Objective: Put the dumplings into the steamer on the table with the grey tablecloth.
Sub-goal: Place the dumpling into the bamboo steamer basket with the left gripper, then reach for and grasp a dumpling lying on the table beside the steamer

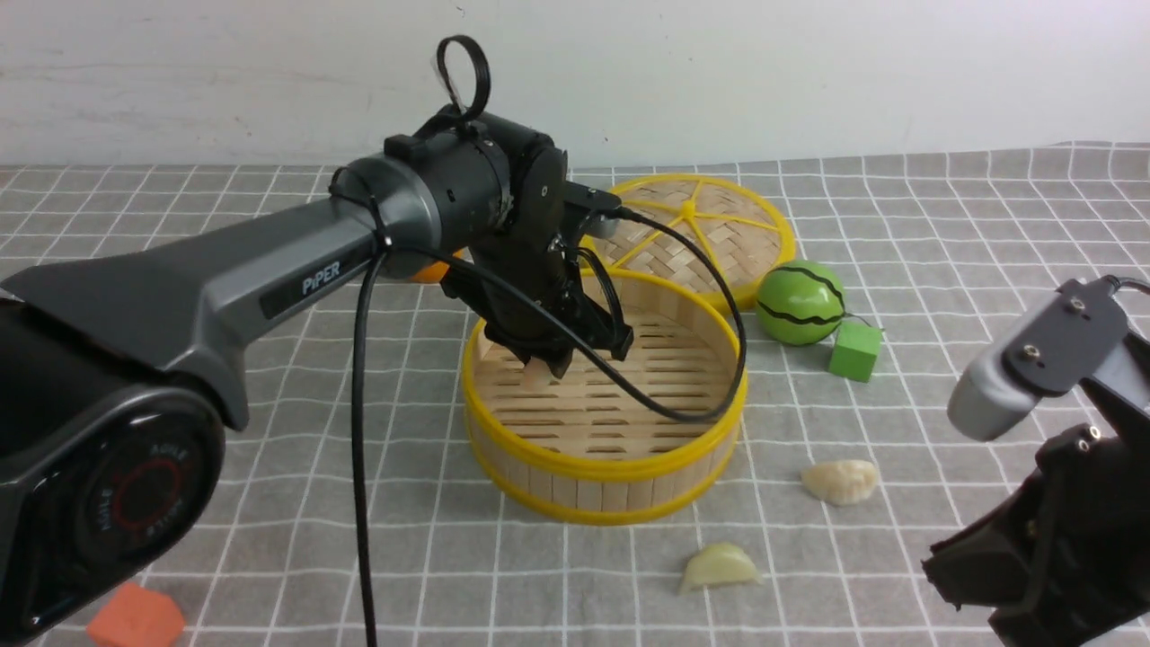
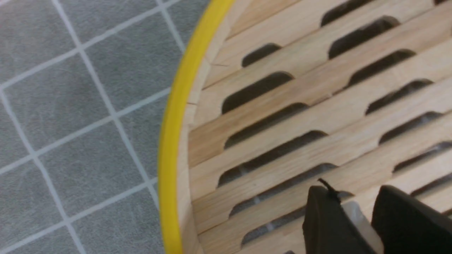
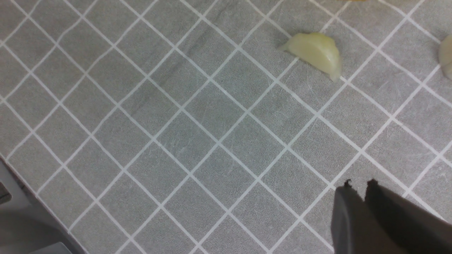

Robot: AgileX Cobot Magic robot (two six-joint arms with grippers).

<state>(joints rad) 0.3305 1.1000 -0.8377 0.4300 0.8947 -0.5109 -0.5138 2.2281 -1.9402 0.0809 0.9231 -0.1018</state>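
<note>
The steamer (image 1: 602, 463) stands in the middle of the grey tablecloth (image 1: 943, 270), its slatted floor bare. My left gripper (image 1: 550, 364) hangs inside it near its left wall, shut on a pale dumpling (image 2: 356, 215) that shows between the black fingers (image 2: 325, 218). The steamer's yellow rim (image 2: 173, 141) runs beside them. Two more dumplings lie on the cloth to the right front of the steamer, one cream (image 1: 841, 481) and one yellowish (image 1: 719, 566). My right gripper (image 3: 358, 185) is shut and empty above bare cloth, well short of the yellowish dumpling (image 3: 314, 53). The right arm (image 1: 1042, 539) sits low at the right.
The flat woven lid (image 1: 719, 225) lies behind the steamer. A green striped ball (image 1: 800, 304) and a green cube (image 1: 854, 351) sit to its right. An orange cube (image 1: 135, 618) is at the near left. The left arm's black cable (image 1: 692, 395) droops across the steamer.
</note>
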